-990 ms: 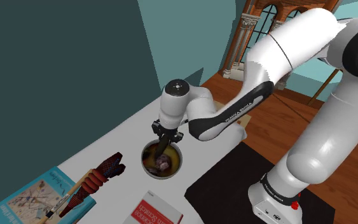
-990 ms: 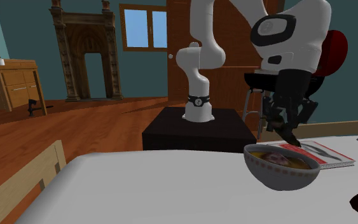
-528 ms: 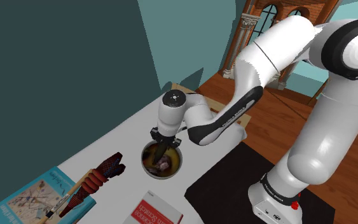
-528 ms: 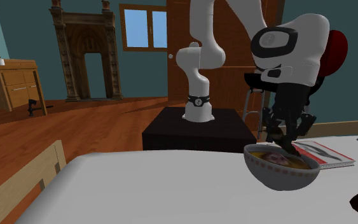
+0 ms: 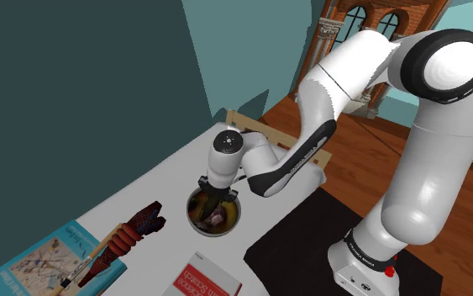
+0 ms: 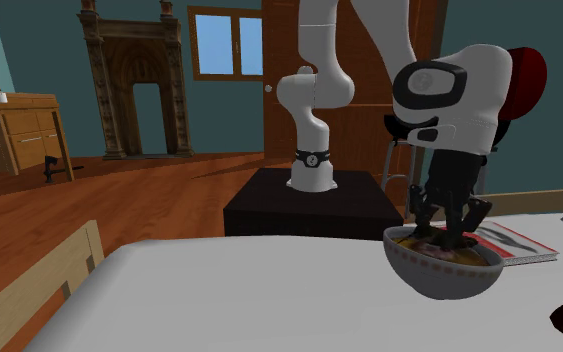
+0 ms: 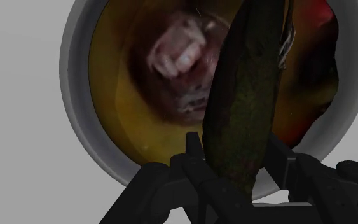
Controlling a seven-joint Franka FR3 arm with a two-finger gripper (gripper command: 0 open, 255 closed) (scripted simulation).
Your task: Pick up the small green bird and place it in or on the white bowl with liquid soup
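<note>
Over the white bowl (image 7: 75, 76) of yellow soup (image 7: 120, 95), the jaws clasp the dark green bird (image 7: 244, 102).

Pale grey table (image 5: 155, 187), flat and wide. Holds a round bowl (image 5: 231, 220) of yellow soup near the edge by the stand (image 5: 310, 252). Beside that, toward the shoulder view's lower left, a dark red stripy thing (image 5: 138, 225), one end lying on a blue book (image 5: 28, 262). At the bottom edge of that view, near the bowl, a red and white book (image 5: 202, 282).
</note>
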